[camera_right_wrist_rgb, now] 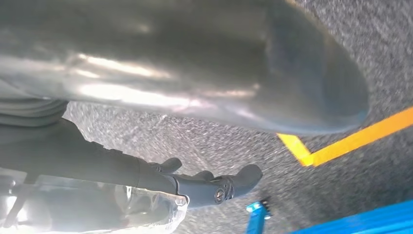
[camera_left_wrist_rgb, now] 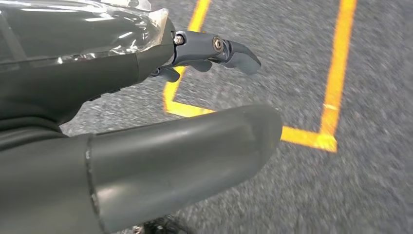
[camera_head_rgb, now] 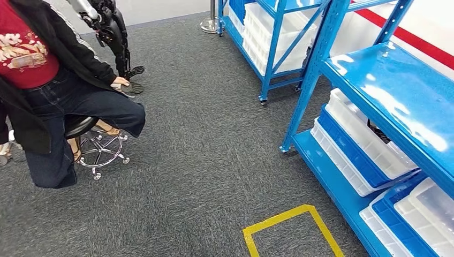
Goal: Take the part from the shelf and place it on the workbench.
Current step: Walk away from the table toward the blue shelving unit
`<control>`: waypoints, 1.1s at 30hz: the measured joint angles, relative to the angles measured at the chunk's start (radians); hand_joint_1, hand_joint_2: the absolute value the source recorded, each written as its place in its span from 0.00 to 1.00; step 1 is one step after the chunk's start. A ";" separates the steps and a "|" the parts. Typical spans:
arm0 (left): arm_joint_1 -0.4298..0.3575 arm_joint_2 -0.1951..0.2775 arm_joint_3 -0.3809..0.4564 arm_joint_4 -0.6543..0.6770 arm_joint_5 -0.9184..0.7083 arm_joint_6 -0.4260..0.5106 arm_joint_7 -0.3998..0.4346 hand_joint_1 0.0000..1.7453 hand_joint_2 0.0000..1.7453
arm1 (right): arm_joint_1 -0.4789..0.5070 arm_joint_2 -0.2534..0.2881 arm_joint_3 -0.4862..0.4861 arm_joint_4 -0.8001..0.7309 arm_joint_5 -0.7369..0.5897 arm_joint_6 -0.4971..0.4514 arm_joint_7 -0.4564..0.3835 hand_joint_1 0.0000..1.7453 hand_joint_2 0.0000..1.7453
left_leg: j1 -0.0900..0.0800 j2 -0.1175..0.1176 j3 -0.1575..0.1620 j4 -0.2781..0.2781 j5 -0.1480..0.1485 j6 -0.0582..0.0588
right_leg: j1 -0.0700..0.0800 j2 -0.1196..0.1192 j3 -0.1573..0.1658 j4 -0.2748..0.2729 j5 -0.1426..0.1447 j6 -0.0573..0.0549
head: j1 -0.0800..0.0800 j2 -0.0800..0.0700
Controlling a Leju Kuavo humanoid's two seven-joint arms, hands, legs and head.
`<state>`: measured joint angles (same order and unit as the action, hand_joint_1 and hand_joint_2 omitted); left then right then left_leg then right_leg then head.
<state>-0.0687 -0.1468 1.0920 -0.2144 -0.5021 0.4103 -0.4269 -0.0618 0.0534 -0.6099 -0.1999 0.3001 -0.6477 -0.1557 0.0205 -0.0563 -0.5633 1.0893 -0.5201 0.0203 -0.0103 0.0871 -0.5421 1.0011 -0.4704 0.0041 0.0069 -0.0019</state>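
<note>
Head view has the blue shelf (camera_head_rgb: 375, 85) at right with white bins (camera_head_rgb: 369, 142) on its lower level, the part itself not distinguishable, while wrist views show the left hand (camera_left_wrist_rgb: 146, 122) and right hand (camera_right_wrist_rgb: 185, 122) spread, empty, over grey carpet (camera_head_rgb: 203, 134).

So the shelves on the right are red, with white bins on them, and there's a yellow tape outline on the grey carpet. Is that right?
Not quite: the shelves are blue, not red, as the head view shows. The rest holds: white bins sit on them, and a yellow tape outline marks the grey carpet.
</note>
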 joint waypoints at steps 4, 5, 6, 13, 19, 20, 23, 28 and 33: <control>-0.002 0.002 0.000 0.000 0.000 -0.002 0.000 0.00 0.00 | -0.001 0.002 -0.004 0.000 -0.001 -0.002 0.000 0.00 0.00 | -0.008 -0.017 0.031 -0.078 0.021 0.012 | -0.001 0.041 -0.021 0.000 0.010 0.022 | 0.000 0.000; -0.003 0.001 0.000 0.000 0.000 -0.003 0.000 0.00 0.00 | 0.001 0.003 -0.005 0.000 -0.001 -0.002 0.000 0.00 0.00 | -0.009 -0.005 0.033 -0.086 0.026 0.019 | -0.001 0.031 -0.028 0.004 0.008 0.027 | 0.000 0.000; -0.003 0.001 0.000 0.000 0.000 -0.003 0.000 0.00 0.00 | 0.002 0.003 -0.006 0.000 -0.001 -0.002 -0.001 0.00 0.00 | -0.009 0.008 0.035 -0.094 0.032 0.026 | 0.000 0.008 -0.040 0.022 -0.002 0.028 | 0.002 0.000; 0.000 0.000 0.000 0.000 0.006 -0.002 -0.001 0.00 0.00 | 0.001 0.004 -0.011 0.000 0.005 0.000 -0.012 0.00 0.00 | -0.012 0.114 0.033 -0.103 0.035 0.033 | -0.009 -0.086 -0.123 0.215 -0.091 0.050 | 0.008 0.000; -0.003 0.000 0.001 -0.001 0.009 -0.001 -0.006 0.00 0.00 | -0.003 0.002 -0.013 0.000 0.010 0.002 -0.012 0.00 0.00 | -0.018 0.175 0.054 -0.097 0.018 0.000 | -0.008 -0.147 0.001 -0.006 -0.014 0.039 | 0.002 0.000; -0.005 0.001 0.001 -0.001 0.009 -0.002 -0.006 0.00 0.00 | -0.002 0.001 -0.013 0.000 0.010 0.002 -0.012 0.00 0.00 | -0.014 0.174 0.057 -0.094 0.013 -0.006 | -0.011 -0.136 0.002 -0.008 -0.013 0.032 | 0.002 0.000; -0.006 0.000 0.001 -0.001 0.006 -0.002 -0.007 0.00 0.00 | -0.002 -0.001 -0.014 0.000 0.007 0.002 -0.012 0.00 0.00 | -0.003 0.100 0.017 0.013 -0.064 -0.019 | -0.020 -0.105 0.009 -0.011 -0.005 0.009 | -0.001 0.000; 0.000 0.002 0.001 -0.001 0.002 -0.003 -0.007 0.00 0.00 | 0.001 -0.002 -0.016 0.000 0.004 0.001 -0.012 0.00 0.00 | 0.000 0.051 -0.068 0.163 -0.090 -0.018 | -0.010 -0.039 0.008 -0.009 -0.003 0.002 | -0.002 0.000; -0.001 0.004 0.001 -0.001 0.001 -0.003 -0.007 0.00 0.00 | -0.003 -0.001 -0.018 0.000 0.002 0.001 -0.012 0.00 0.00 | 0.001 -0.027 0.026 -0.075 0.024 -0.006 | -0.004 0.023 -0.002 -0.005 0.001 0.016 | -0.002 0.000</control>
<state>-0.0697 -0.1428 1.0927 -0.2155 -0.5012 0.4073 -0.4335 -0.0646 0.0520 -0.6276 -0.1999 0.3021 -0.6464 -0.1680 0.0215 -0.0835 -0.5373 1.0148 -0.4957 0.0139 -0.0145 0.1096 -0.5440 0.9959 -0.4692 0.0198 0.0045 -0.0019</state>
